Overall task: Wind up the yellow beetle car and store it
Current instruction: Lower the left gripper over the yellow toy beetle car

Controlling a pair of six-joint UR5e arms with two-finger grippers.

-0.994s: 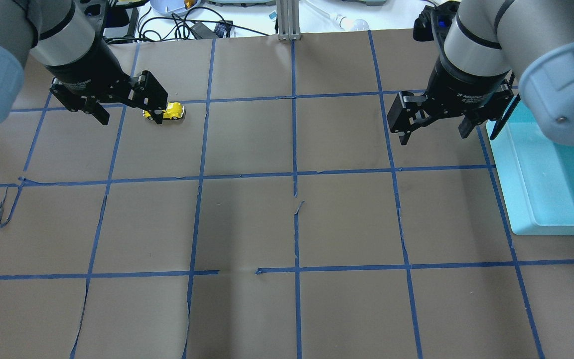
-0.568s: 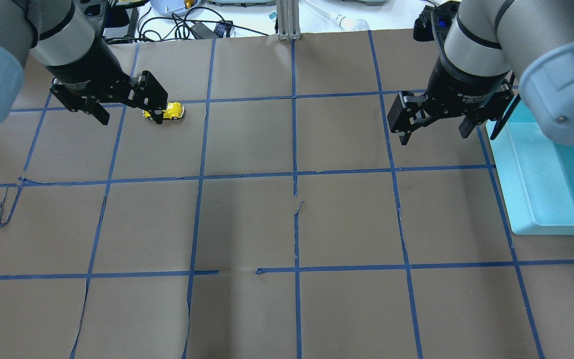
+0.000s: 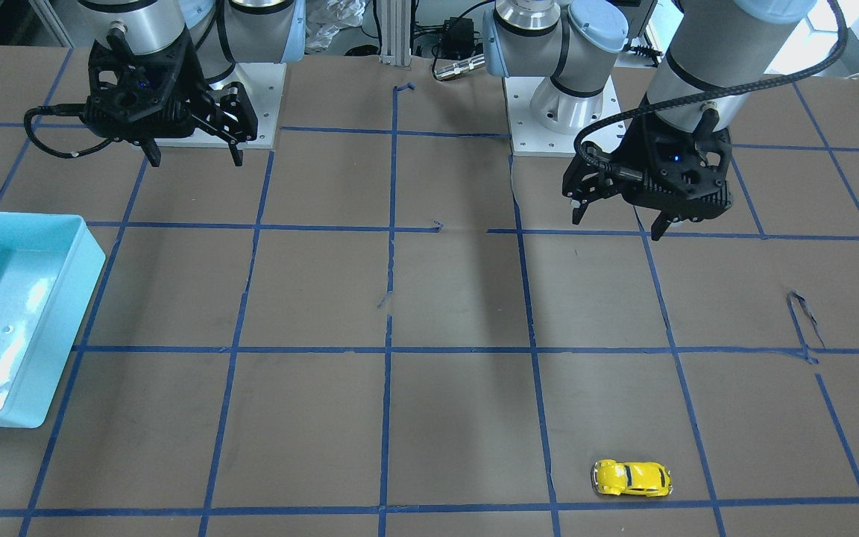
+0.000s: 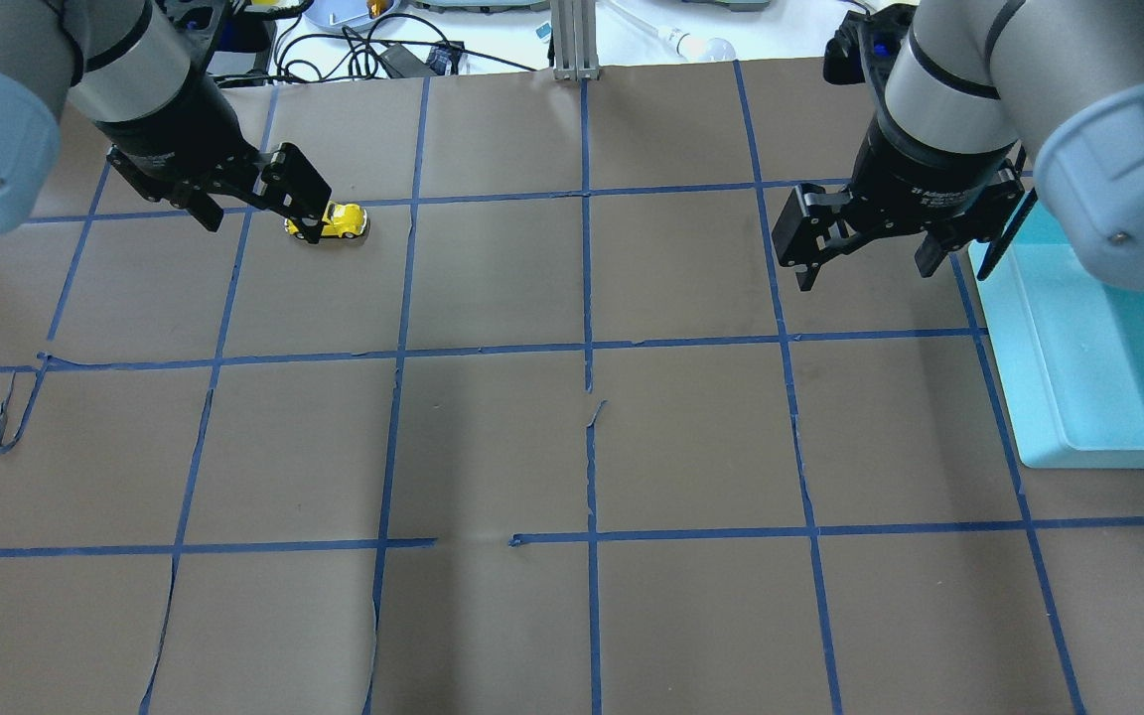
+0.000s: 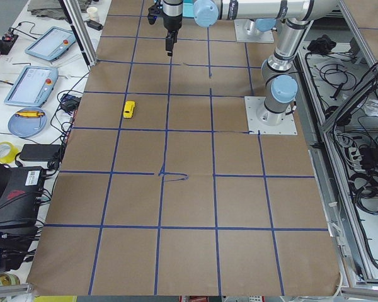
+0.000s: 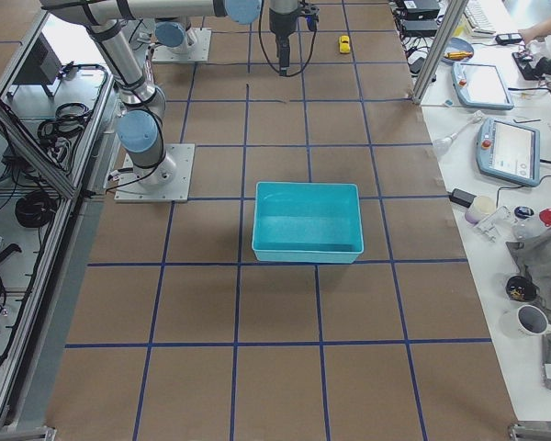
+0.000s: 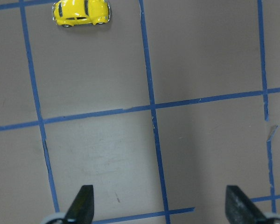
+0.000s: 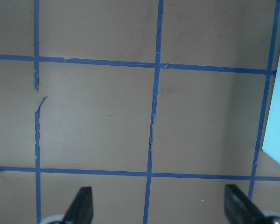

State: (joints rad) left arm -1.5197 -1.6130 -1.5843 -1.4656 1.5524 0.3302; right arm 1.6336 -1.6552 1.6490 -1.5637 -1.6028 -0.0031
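Overhead view: left gripper finger masks one end of yellow beetle car; edge crops turquoise bin.

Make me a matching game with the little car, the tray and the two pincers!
Things:
1. yellow beetle car
2. tray
3. left pincer
4. right pincer

Descriptions:
A. turquoise, with nothing inside
B. open, up in the air on the tray's side
C. standing on its wheels on the table, with nothing touching it
D. open, up in the air on the car's side

Pairs: 1-C, 2-A, 3-D, 4-B
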